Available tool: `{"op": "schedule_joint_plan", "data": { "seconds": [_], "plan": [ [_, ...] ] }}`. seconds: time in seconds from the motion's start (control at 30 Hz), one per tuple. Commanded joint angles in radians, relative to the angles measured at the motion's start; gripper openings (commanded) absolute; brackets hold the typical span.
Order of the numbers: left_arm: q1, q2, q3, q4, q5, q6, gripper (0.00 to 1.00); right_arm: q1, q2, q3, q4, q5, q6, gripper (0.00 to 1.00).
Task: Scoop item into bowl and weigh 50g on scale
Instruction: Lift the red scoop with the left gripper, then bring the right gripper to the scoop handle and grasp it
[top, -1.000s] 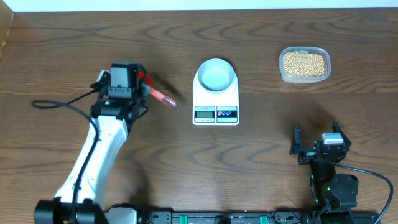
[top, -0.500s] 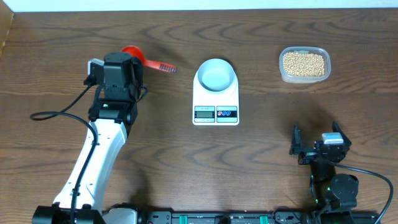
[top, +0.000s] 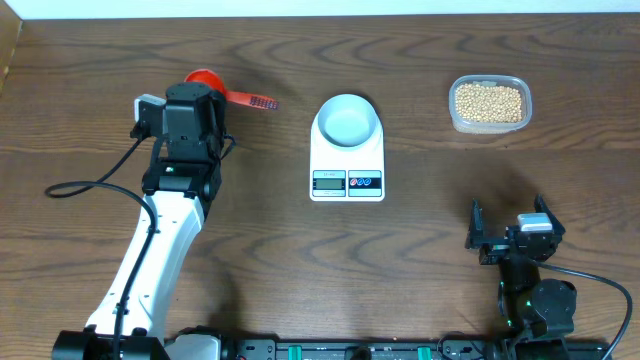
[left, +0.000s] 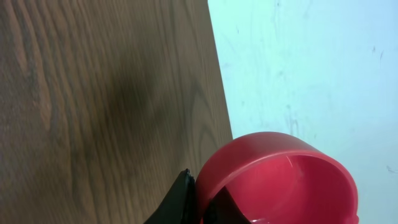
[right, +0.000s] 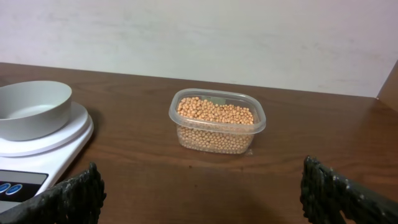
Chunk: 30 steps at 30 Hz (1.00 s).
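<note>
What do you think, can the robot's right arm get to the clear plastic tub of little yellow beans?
Probably yes. The right gripper stands open, facing the clear plastic tub of tan-yellow beans across bare brown wooden table. Nothing lies between them; the flat white scale sits off to its left.

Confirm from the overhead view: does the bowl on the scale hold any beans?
No, the bowl on the scale shows a bare pale inside; the beans sit in the clear tub.
</note>
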<state>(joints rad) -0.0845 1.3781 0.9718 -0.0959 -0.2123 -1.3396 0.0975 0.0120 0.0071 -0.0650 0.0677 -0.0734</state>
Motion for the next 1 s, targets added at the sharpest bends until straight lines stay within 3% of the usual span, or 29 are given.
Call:
{"op": "schedule_joint_plan", "data": {
  "seconds": [0.0, 0.37, 0.53, 0.77, 0.97],
  "plan": [
    [0.001, -0.006, -0.010, 0.004, -0.037, -0.008, 0.07, 0.007, -0.006, -0.002, -0.002, 0.010, -0.011, 0.99],
    [0.001, -0.006, -0.010, -0.018, -0.036, -0.005, 0.07, 0.007, -0.004, -0.002, 0.074, 0.018, 0.032, 0.99],
    [0.001, -0.006, -0.010, -0.029, -0.036, -0.005, 0.07, 0.007, 0.019, -0.002, 0.183, -0.012, 0.091, 0.99],
    [0.001, -0.006, -0.010, -0.030, -0.031, -0.005, 0.08, 0.007, 0.145, -0.002, 0.357, -0.103, 0.142, 0.99],
    [0.000, -0.006, -0.010, -0.031, 0.007, -0.005, 0.07, 0.007, 0.337, 0.027, 0.503, -0.108, 0.335, 0.99]
  ]
}}
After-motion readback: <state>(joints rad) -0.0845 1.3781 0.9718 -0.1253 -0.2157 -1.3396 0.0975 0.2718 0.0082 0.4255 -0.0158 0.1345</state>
